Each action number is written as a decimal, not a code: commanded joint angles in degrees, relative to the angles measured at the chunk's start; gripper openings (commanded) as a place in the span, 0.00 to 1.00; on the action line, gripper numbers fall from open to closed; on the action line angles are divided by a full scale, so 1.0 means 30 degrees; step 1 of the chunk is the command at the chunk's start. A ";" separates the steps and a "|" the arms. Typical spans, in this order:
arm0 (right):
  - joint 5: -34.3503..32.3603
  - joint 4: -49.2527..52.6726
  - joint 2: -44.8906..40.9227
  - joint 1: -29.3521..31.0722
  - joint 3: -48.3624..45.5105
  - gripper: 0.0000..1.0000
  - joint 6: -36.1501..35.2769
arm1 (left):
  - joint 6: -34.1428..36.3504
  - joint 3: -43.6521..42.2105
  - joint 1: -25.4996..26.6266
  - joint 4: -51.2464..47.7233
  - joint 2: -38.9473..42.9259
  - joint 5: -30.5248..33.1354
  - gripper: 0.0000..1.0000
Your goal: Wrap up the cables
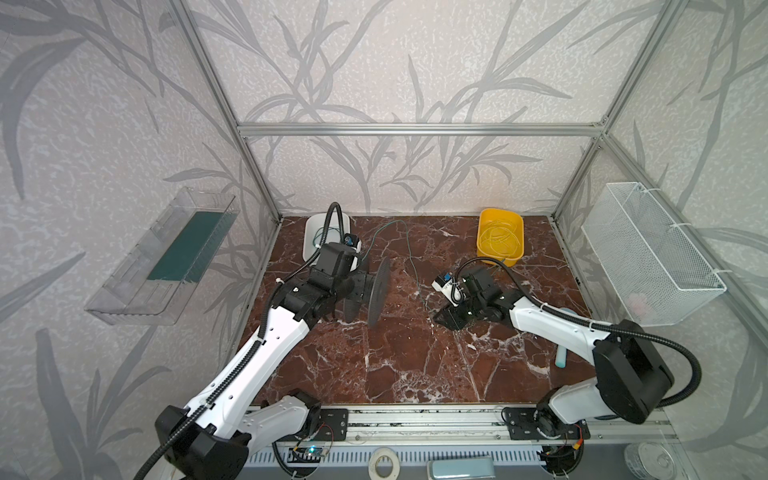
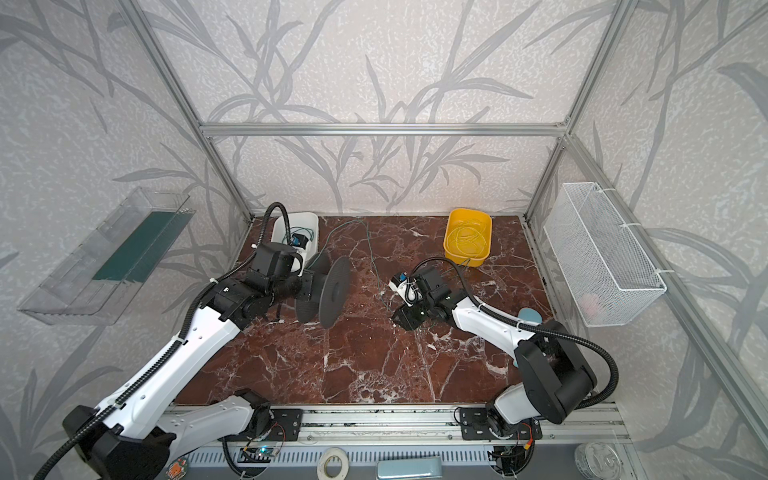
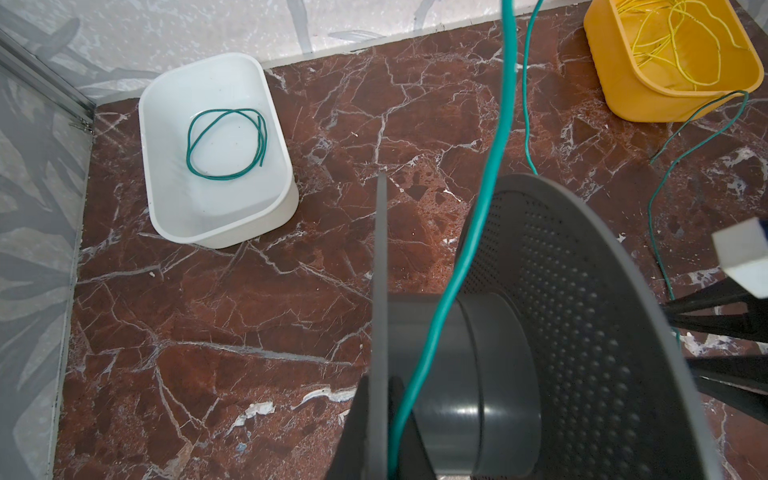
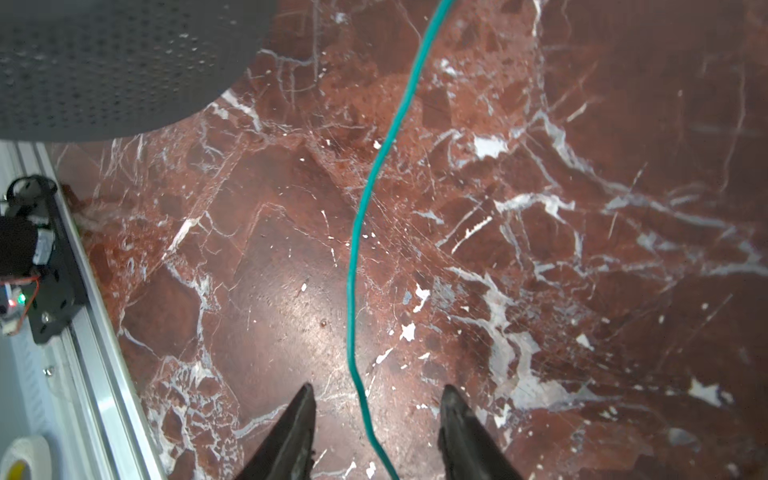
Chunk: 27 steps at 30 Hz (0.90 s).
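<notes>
A black spool [image 1: 379, 291] [image 2: 334, 291] hangs above the marble floor, and my left gripper [image 1: 356, 291] [image 3: 381, 380] is shut on the thin edge of one of its flanges. A thin green cable [image 1: 409, 253] [image 2: 371, 253] [image 3: 494, 166] runs from the spool's core up and over the floor toward my right gripper [image 1: 442, 318] [image 2: 401, 322]. In the right wrist view the green cable [image 4: 353, 270] passes between the fingers of the right gripper [image 4: 377, 387], which stands open low over the floor without touching it. A second green cable [image 3: 226, 143] lies coiled in the white tub [image 3: 166, 216].
The white tub [image 1: 309, 237] sits at the back left and a yellow tub [image 1: 484, 218] with thin yellow wires [image 3: 665, 45] at the back right. A wire basket [image 1: 648, 257] hangs on the right wall and a clear tray [image 1: 166, 257] on the left. A light blue object [image 1: 561, 357] lies under the right arm.
</notes>
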State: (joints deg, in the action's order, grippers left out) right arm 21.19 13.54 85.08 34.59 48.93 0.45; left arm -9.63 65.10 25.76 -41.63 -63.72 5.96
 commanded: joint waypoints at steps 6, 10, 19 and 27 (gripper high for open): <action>-0.1746 -0.0831 -0.0269 0.0014 -0.0139 0.02 0.0681 | 0.0074 0.0997 -0.0421 -0.0218 0.0819 -0.0221 0.00; -0.1838 -0.1229 0.0021 0.0022 -0.0231 0.00 0.0960 | 0.0036 0.1359 -0.0587 -0.0505 0.1015 -0.0655 0.00; -0.1861 -0.2197 0.2998 0.0024 0.1244 0.00 0.1903 | -0.0098 0.5603 -0.1117 -0.1872 0.0644 -0.2667 0.00; -0.1220 -0.3422 0.4131 0.0690 0.1881 0.00 0.2867 | -0.1143 0.9207 -0.2755 -0.1842 -0.0794 -0.5362 0.00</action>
State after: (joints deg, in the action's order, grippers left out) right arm 16.99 4.75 97.19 35.35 53.34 7.01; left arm -10.37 89.76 19.40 -49.36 -64.95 -6.13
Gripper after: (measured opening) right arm 0.048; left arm 0.066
